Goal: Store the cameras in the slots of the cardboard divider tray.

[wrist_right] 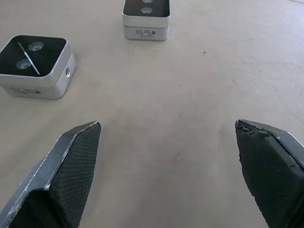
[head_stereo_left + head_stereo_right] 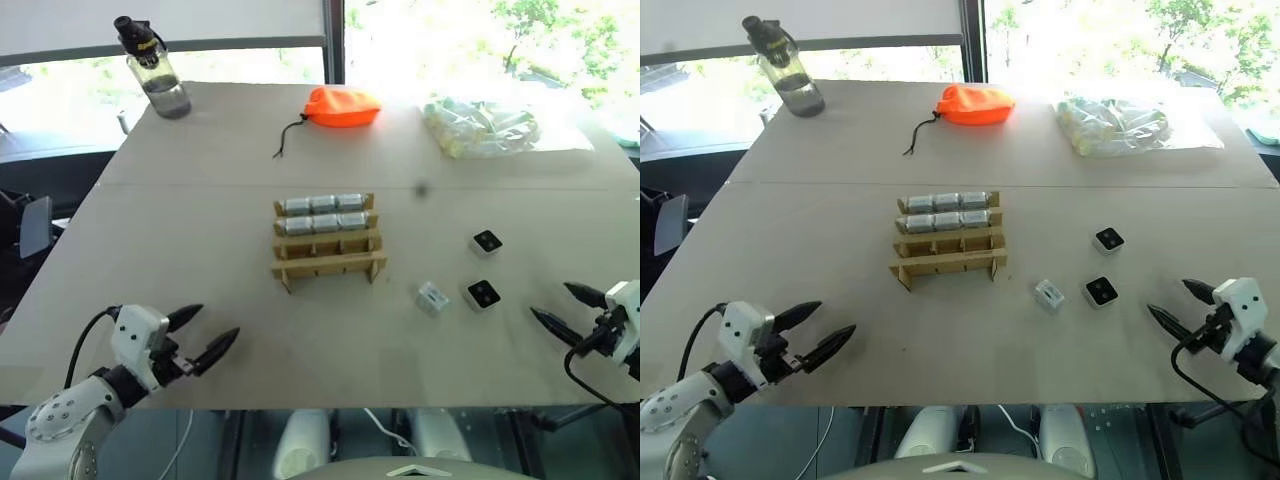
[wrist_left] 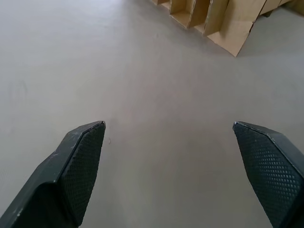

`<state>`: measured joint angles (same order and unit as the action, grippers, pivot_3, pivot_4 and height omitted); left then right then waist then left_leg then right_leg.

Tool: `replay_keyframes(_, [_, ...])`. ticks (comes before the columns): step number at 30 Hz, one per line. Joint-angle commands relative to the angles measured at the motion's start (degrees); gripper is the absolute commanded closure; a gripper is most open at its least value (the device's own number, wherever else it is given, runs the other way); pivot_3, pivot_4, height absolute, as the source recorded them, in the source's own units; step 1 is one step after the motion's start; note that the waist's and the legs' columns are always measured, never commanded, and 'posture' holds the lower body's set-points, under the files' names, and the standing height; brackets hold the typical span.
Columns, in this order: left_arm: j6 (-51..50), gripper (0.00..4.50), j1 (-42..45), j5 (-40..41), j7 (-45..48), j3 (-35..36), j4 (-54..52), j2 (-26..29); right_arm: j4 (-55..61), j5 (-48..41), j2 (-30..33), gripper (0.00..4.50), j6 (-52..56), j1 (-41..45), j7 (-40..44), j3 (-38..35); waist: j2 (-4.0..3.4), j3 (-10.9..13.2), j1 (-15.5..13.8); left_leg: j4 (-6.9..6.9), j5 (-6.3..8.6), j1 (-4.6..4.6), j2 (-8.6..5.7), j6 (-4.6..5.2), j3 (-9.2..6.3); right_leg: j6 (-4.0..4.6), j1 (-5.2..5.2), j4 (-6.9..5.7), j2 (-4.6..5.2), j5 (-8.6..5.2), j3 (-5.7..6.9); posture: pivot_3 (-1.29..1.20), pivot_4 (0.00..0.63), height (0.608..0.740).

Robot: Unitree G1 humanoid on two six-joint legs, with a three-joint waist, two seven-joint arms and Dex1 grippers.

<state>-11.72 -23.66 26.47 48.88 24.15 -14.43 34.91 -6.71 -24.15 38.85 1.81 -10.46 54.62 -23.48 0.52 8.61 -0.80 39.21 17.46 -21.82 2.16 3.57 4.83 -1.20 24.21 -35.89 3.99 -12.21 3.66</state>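
Three cameras (image 2: 483, 294) lie loose on the tabletop (image 2: 200, 260) just ahead of the spread, empty right pincer (image 2: 568, 309); six already fill the cardboard divider tray (image 2: 328, 238); the left pincer (image 2: 203, 334) is spread too; next I judge a reach to the nearest one.

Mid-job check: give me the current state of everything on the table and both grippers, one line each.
Divider tray: two far rows filled, one near row empty.
Loose cameras: three on the table, unstored.
Left gripper: open, empty.
Right gripper: open, empty.
Bottle: upright, capped.
Orange pouch: lying closed.
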Motion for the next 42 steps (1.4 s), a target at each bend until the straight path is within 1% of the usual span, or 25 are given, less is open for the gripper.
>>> replay_keyframes(1, [0.8,0.00,0.1,0.1,0.6,0.8,0.1,0.7,1.4,-0.3,0.6,0.02,-0.4,0.0,-0.2,-1.0,0.00,0.0,0.0,0.00,0.00,0.00,0.00,0.00,0.00,0.00,0.00,0.00,0.00,0.00,0.00,0.00,0.150,0.740])
replay_keyframes(5, [1.5,0.00,0.3,0.3,1.2,1.0,0.2,0.7,2.5,-0.7,0.4,0.02,0.2,-0.6,-0.3,-1.0,0.00,0.0,0.0,0.00,0.00,-0.01,0.00,0.00,0.02,0.00,0.00,0.00,-0.02,0.00,0.00,0.00,0.150,0.740])
replay_keyframes(7, [4.2,0.00,0.4,1.2,3.6,1.5,-0.8,0.6,4.6,-1.8,0.1,0.02,1.4,-1.9,0.2,-0.9,0.00,0.0,0.0,0.00,0.00,0.00,0.00,0.00,0.02,0.00,0.00,0.00,-0.01,0.00,0.00,0.00,0.150,0.740])
replay_keyframes(9, [6.4,0.00,0.7,2.4,6.7,1.9,-1.2,1.2,6.9,-4.4,-0.2,0.02,2.4,-3.4,2.6,-0.9,0.00,0.0,0.0,0.00,0.00,0.00,0.00,0.00,0.00,0.00,0.00,0.00,0.01,0.00,0.00,0.00,0.150,0.740])
replay_keyframes(11, [7.3,0.00,0.4,3.7,11.2,1.9,-1.8,3.3,9.3,-4.9,0.3,0.02,3.3,-5.4,3.4,-0.9,0.00,0.0,0.0,0.00,0.00,-0.01,0.01,0.00,-0.01,0.00,0.00,0.00,0.02,0.00,0.01,0.00,0.150,0.740])
replay_keyframes(15, [5.2,0.00,1.3,9.8,17.7,2.6,-5.5,7.1,16.3,-6.6,1.0,0.02,5.9,-8.1,4.0,-0.4,-0.02,0.0,0.0,0.00,0.00,-0.02,0.02,0.00,-0.03,0.00,0.01,0.00,0.04,-0.01,0.03,0.00,0.150,0.740])
replay_keyframes(19, [2.0,0.00,4.1,15.1,22.1,3.4,-8.7,11.8,22.8,-8.2,0.8,0.02,8.8,-8.9,3.2,0.1,-0.02,0.0,0.0,0.01,0.00,0.02,0.04,-0.01,0.01,-0.02,0.00,-0.01,0.04,-0.01,-0.01,0.00,0.150,0.740])
replay_keyframes(23, [-0.3,0.00,7.4,17.3,24.5,2.9,-10.6,15.7,28.6,-7.7,0.1,0.02,10.4,-9.5,1.6,2.6,-0.05,0.0,0.0,0.01,-0.01,0.01,0.04,-0.03,-0.03,-0.02,0.00,-0.02,-0.01,-0.02,0.03,0.00,0.150,0.740])
replay_keyframes(28, [-2.4,0.00,10.8,18.9,27.6,2.2,-12.7,19.3,36.7,-5.6,-2.9,0.02,14.0,-6.6,-5.9,9.7,-0.02,0.0,0.1,0.00,-0.16,-0.01,0.04,-0.29,0.02,-0.04,0.01,0.00,-0.28,-0.02,-0.02,0.00,0.150,0.740])
replay_keyframes(29, [-2.7,0.00,11.2,19.0,28.2,2.3,-12.9,19.8,37.4,-5.0,-3.5,0.02,14.8,-6.0,-7.4,10.9,-0.02,0.0,0.1,0.00,-0.16,0.00,0.04,-0.29,0.05,-0.18,0.01,-0.01,-0.29,-0.11,-0.05,0.00,0.150,0.740])
replay_keyframes(35, [-3.9,0.00,12.7,18.8,31.8,4.4,-12.3,23.0,40.8,-0.5,-8.2,0.02,18.6,-5.3,-15.6,19.2,-0.05,0.1,0.0,0.00,-0.17,-0.02,0.03,-0.33,0.08,-0.19,0.03,0.00,-0.29,-0.12,-0.05,0.00,0.150,0.740])
replay_keyframes(42, [-4.1,0.00,12.5,17.7,31.9,5.4,-12.8,22.9,41.7,1.9,-10.0,0.02,20.9,-4.5,-20.3,22.9,-0.03,0.1,0.1,0.00,-0.18,0.00,0.02,-0.34,0.17,-0.22,0.04,-0.01,-0.29,-0.13,-0.11,0.00,0.150,0.740])
